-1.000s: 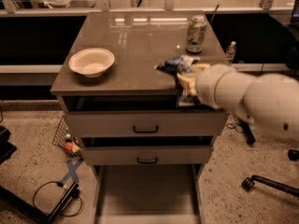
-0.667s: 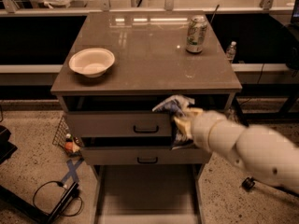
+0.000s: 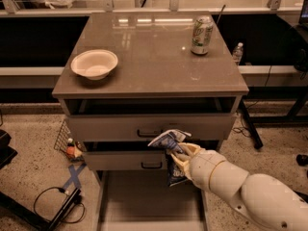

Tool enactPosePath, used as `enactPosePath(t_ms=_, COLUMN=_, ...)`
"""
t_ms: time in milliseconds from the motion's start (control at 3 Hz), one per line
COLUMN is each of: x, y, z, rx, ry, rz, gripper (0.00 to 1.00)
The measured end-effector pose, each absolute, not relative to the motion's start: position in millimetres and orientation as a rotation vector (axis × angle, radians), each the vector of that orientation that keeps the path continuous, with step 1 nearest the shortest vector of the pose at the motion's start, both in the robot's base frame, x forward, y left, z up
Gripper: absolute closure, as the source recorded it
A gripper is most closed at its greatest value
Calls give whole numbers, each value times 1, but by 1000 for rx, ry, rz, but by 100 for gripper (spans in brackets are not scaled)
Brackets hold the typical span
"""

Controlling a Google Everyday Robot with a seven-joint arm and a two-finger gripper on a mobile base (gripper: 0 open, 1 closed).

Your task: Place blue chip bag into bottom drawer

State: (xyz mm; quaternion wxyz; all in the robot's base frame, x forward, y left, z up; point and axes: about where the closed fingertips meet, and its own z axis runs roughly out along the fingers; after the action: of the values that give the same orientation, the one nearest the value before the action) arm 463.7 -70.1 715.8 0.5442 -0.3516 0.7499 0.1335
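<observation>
Gripper (image 3: 178,155) is low in front of the cabinet (image 3: 144,88), at the level of the middle drawer (image 3: 120,160), right of its black handle. Its pale arm (image 3: 240,189) comes in from the lower right. The fingers (image 3: 186,150) are clamped on the bag (image 3: 167,140). The bag is blue with white markings and crumpled. Its top edge pokes up over the lower edge of the top drawer (image 3: 110,127), and its lower end hangs below the fingers. The bag is off the tabletop and in the air, over the back part of the bottom drawer (image 3: 144,203), not touching the floor of it. The bottom drawer is pulled out, flat grey floor showing, pale rails on both sides. Top drawer is slightly out, with a dark gap above it.

On the tabletop: bowl (image 3: 94,64) at left, empty and upright; can (image 3: 201,35) back right, upright, well apart from the bowl. Water bottle (image 3: 237,53) stands behind the cabinet's right edge. On the floor at left are black cables (image 3: 57,203) and blue tape (image 3: 73,177).
</observation>
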Motion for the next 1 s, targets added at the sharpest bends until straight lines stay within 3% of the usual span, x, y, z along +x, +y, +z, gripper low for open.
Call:
enactPosePath(t_ms=333, x=472, y=-68, z=700, rx=-841, ry=1801, rz=342, gripper=100)
enactPosePath(t_ms=667, x=497, y=-68, z=632, rx=-940, ry=1836, rz=475, gripper=100)
enactPosePath(t_ms=1000, x=489, y=-81, z=580, rx=-1029, ry=1823, rz=585, gripper=100)
